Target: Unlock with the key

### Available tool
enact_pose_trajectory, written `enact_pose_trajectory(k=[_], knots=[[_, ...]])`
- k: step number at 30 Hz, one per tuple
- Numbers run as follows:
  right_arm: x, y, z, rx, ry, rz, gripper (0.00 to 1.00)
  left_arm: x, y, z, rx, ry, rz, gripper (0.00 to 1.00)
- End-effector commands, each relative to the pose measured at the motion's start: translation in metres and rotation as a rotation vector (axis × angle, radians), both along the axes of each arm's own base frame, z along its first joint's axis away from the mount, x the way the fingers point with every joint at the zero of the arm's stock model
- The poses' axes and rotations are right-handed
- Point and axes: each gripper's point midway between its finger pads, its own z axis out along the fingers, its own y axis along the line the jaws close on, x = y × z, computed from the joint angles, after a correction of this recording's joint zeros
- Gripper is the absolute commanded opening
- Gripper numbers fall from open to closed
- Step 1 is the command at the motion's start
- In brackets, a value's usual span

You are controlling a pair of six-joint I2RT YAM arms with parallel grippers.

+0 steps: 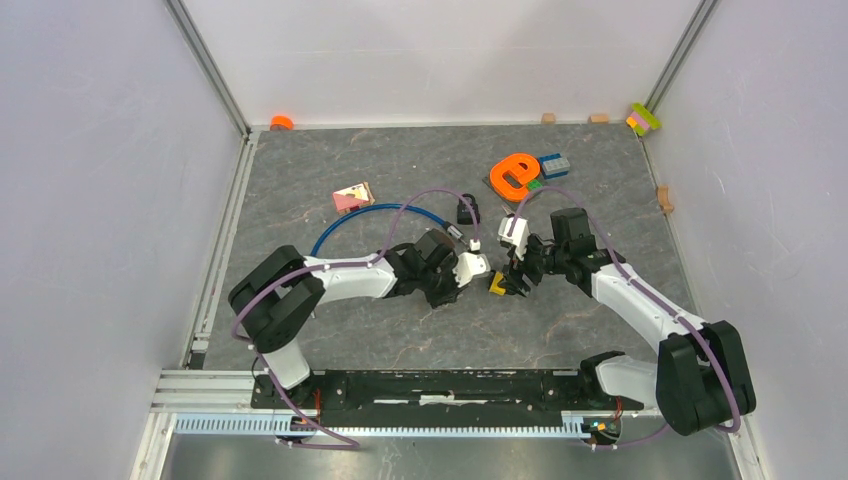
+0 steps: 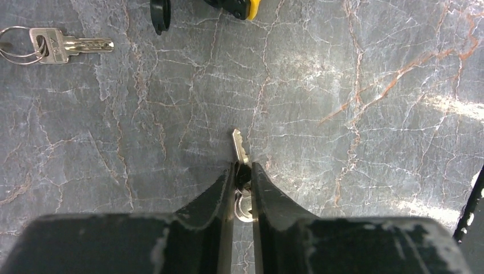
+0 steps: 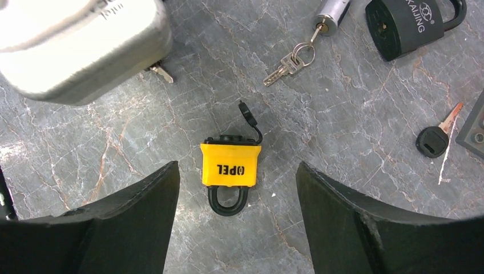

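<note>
Silver key pinched hard in the left gripper, fingers squeezed together on its head, blade jutting out past the tips. Pointed toward the yellow padlock, near it, not touching. From the right wrist view, just the key's tip peeking out under the left gripper's silver housing, up and to the left of the yellow padlock.

Yellow padlock flat on the grey marbled table, lettered face up, black shackle with both legs seated in the body, black dust cap flipped away at the opposite end. Right gripper parked over the yellow padlock, fingers spread wide, one either side of the body, clamped on nothing; height above it hard to judge.

Moving outward in the right wrist view: spare keys on a ring beyond the yellow padlock's cap end, hooked to a small silver cylinder. Farther out and right of the yellow padlock, a dark grey padlock. Off to the yellow padlock's right, a black-headed key.

Out wide in the top view: orange letter and blue brick well beyond the yellow padlock, blue cable curving away well to its left, pink tile farther up and left of the yellow padlock.
</note>
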Motion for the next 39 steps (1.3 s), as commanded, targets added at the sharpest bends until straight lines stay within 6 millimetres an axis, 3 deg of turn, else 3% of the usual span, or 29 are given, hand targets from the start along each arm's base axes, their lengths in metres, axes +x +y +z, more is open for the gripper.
enact_pose_trajectory(k=[1, 14, 18, 23, 27, 39], knots=[[0.005, 0.004, 0.01, 0.031, -0.011, 0.001, 0.78, 0.0, -0.001, 0.015, -0.037, -0.042, -0.013, 0.19], [0.001, 0.017, 0.018, 0.098, -0.009, 0.065, 0.78, -0.001, -0.004, 0.037, -0.132, -0.039, -0.04, 0.02], [-0.008, 0.033, 0.024, 0.195, 0.017, 0.137, 0.75, 0.0, -0.001, 0.062, -0.248, -0.008, -0.057, 0.02], [-0.013, 0.054, 0.033, 0.275, 0.031, 0.213, 0.63, -0.003, -0.002, 0.096, -0.363, -0.103, -0.114, 0.02], [-0.016, 0.073, 0.039, 0.308, 0.048, 0.274, 0.58, -0.004, -0.002, 0.111, -0.4, -0.145, -0.129, 0.02], [-0.028, 0.099, 0.05, 0.331, 0.065, 0.367, 0.44, -0.005, -0.003, 0.113, -0.405, -0.128, -0.128, 0.02]])
